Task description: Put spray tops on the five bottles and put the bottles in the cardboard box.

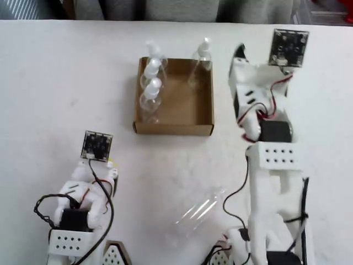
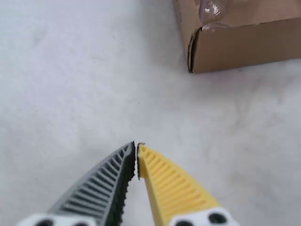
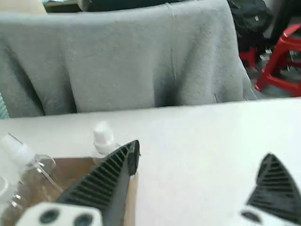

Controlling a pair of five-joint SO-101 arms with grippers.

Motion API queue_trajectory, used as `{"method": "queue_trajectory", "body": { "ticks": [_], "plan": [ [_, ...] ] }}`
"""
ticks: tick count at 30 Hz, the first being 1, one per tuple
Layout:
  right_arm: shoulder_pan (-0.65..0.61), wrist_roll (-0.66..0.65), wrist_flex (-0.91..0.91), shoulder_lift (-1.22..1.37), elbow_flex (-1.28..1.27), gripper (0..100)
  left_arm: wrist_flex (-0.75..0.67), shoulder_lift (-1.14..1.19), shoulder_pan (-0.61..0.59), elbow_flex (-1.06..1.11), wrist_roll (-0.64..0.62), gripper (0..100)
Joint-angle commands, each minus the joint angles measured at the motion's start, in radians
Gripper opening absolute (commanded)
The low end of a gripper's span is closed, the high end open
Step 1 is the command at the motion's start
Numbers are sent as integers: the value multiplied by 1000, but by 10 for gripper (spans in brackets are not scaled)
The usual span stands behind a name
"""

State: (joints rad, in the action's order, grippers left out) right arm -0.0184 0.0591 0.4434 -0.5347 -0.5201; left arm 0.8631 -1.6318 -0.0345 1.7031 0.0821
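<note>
Fifth bottle (image 1: 201, 212), apparently topless, lies on its side well short of the cardboard box (image 1: 174, 130): light, thin-walled, slippery, prone to roll; best gripped mid-body. Left gripper (image 2: 136, 151), closed and empty, sits near the box's corner. Right gripper (image 3: 202, 157), wide apart and empty, hangs beside the box's far side.

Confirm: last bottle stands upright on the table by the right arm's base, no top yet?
Not upright. High view: the bottle lies on its side on the table by the right arm's base, no top yet.

Grey cloth (image 3: 131, 56) hangs behind the white table (image 1: 66, 72)
</note>
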Motion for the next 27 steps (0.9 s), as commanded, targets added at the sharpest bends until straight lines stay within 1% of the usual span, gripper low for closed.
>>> {"method": "queue_trajectory", "body": {
  "ticks": [1,3,5,7,10,13,15,17,21,24,27],
  "plan": [
    [133,-2,199,-84,-25,193,5,-8,-8,-3,8,35],
    [183,-6,291,-90,-34,110,6,-8,-8,-3,8,35],
    [206,-64,409,-91,-34,56,6,-8,-7,-3,8,35],
    [202,-138,547,-93,-31,54,8,-8,-7,-3,8,35],
    [171,-196,754,-85,-31,84,8,-8,-7,-3,8,35],
    [151,-247,894,-84,-35,104,8,-8,-10,-3,8,35],
    [154,-282,946,-82,-37,107,8,-8,-10,-3,8,35],
    [179,-311,981,-82,-40,108,9,-8,-12,-3,8,35],
    [243,-394,981,-82,-95,110,9,-8,-12,-3,8,35],
    [280,-431,883,-82,-172,123,9,-7,-12,-3,8,35],
    [305,-433,725,-82,-282,207,9,-7,-12,-3,8,35]
  ]
}}
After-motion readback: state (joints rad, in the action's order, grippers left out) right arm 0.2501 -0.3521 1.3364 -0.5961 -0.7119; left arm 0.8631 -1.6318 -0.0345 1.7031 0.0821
